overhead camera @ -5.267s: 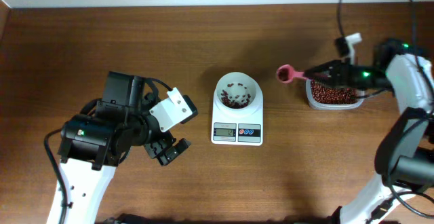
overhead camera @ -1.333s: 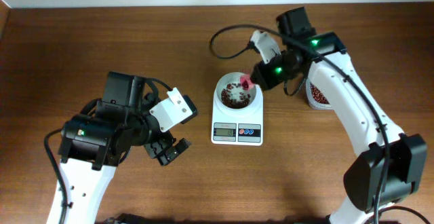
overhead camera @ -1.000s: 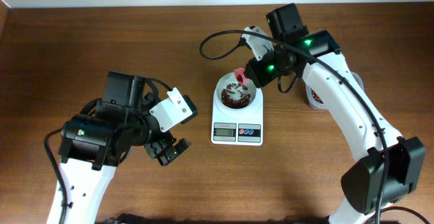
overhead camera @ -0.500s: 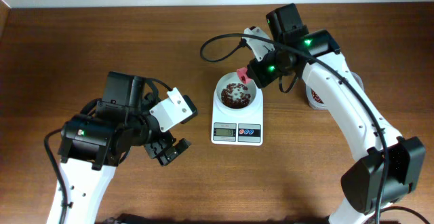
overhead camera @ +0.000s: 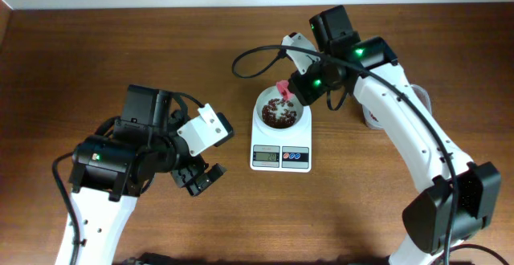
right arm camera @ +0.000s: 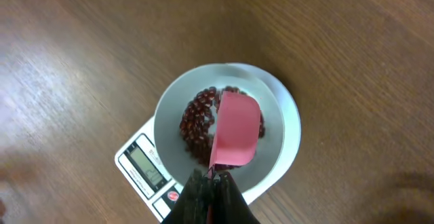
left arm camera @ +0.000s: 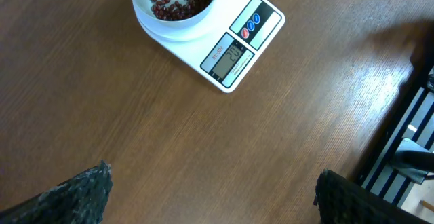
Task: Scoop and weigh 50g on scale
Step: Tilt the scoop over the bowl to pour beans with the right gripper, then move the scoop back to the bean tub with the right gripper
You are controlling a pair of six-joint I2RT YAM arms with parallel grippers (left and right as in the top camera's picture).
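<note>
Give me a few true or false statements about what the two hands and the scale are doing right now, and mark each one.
The right hand holds the pink spoon over the bowl on the scale. True.
The bowl is empty. False: red-brown beans lie in it.
The left hand is open and holds nothing. True.
The left hand touches the scale. False: it is well apart from it.

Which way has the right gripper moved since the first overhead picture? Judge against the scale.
Yes, toward it: the right gripper was far from the scale, now holds the pink spoon above it.
</note>
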